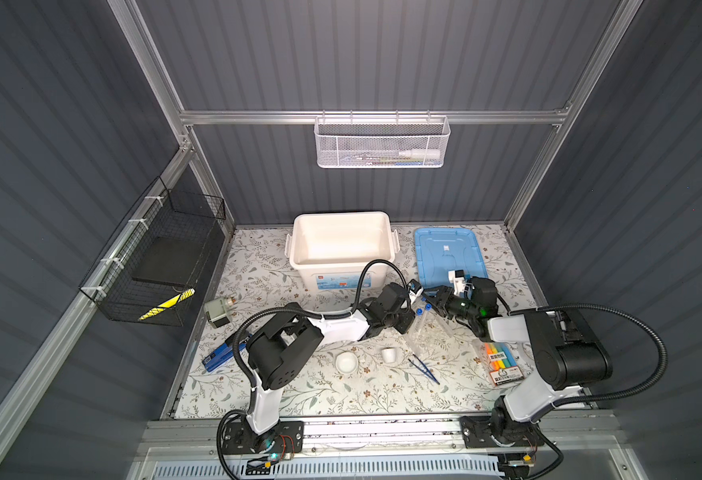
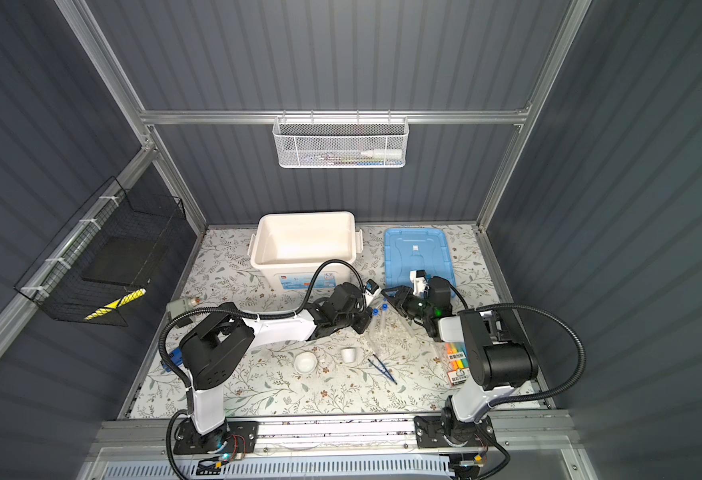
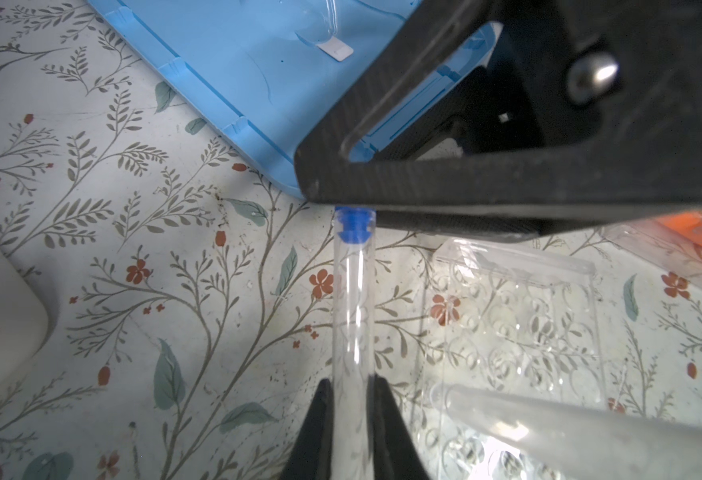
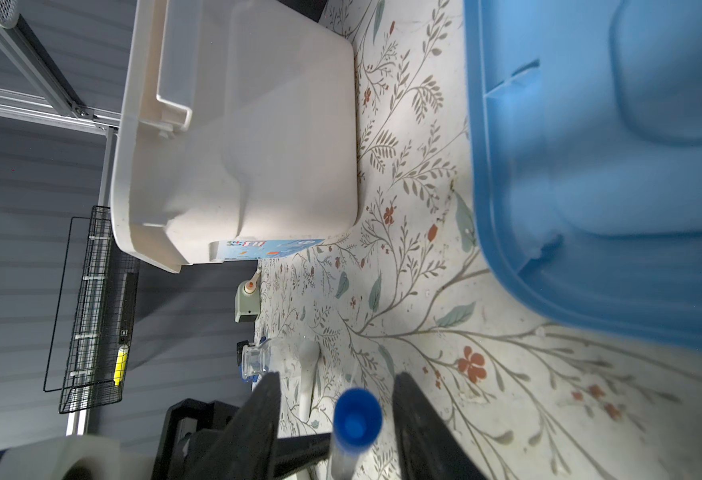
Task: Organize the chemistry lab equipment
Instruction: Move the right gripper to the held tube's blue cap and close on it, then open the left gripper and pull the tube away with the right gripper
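Test tube [image 3: 351,311] in left claw [image 3: 351,384], pestle [image 4: 308,374] right-wrist only

- both top views look steeply down from high, covering the whole floral table [image 1: 362,395].
- left wrist view hovers close above the blue lid [image 3: 216,62]'s edge.
- right wrist view, low and sideways, shares that lid.

Far end of clear blue-capped test tube [image 3: 352,307] hidden between black fingers [image 3: 318,428] of left gripper [image 3: 351,386]; in right wrist view tube body blurred, cut off by picture edge. In both top views, blue-and-black stapler [image 1: 216,359] half hidden under left arm [image 1: 283,345]. There, pack of coloured highlighters [image 1: 503,361] partly covered by right arm [image 1: 565,353]; clear plastic rack [image 1: 426,334] barely discernible. Contents of white mesh wall basket [image 1: 382,143] too small to tell.
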{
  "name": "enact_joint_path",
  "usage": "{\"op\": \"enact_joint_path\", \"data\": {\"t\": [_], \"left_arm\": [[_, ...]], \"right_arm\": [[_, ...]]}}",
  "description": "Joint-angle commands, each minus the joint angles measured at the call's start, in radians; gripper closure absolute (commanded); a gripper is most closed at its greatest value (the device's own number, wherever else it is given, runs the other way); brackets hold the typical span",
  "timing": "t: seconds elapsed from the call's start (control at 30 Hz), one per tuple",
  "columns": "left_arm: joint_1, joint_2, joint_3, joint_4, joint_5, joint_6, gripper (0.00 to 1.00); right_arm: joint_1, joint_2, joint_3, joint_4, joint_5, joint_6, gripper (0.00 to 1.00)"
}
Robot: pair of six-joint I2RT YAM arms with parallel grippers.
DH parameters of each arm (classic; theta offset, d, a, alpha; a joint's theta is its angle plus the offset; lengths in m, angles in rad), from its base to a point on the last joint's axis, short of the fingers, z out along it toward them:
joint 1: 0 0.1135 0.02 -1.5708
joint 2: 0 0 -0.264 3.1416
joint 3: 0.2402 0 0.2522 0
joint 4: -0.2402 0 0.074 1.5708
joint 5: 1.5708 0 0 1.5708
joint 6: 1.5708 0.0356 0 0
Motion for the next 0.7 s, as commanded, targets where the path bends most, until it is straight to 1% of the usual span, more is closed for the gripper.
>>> {"op": "enact_joint_path", "data": {"t": [0.0,0.13,0.37,0.5,0.67], "left_arm": [[-0.008,-0.027,-0.018,0.018,0.01,0.017,0.9],[-0.007,-0.032,-0.03,0.024,0.01,0.015,0.9],[-0.007,-0.04,-0.041,0.032,0.012,0.014,0.9],[-0.008,-0.042,-0.046,0.035,0.015,0.015,0.89],[-0.007,-0.037,-0.036,0.016,0.018,0.007,0.84]], "right_arm": [[0.008,0.007,0.021,0.013,-0.014,0.0,0.55],[0.011,0.003,0.022,0.013,-0.008,0.0,0.62],[0.018,-0.007,0.022,0.007,0.001,-0.01,0.71],[0.021,-0.013,0.022,-0.001,0.001,-0.021,0.72],[0.025,-0.037,0.019,-0.03,0.023,-0.05,0.78]]}}
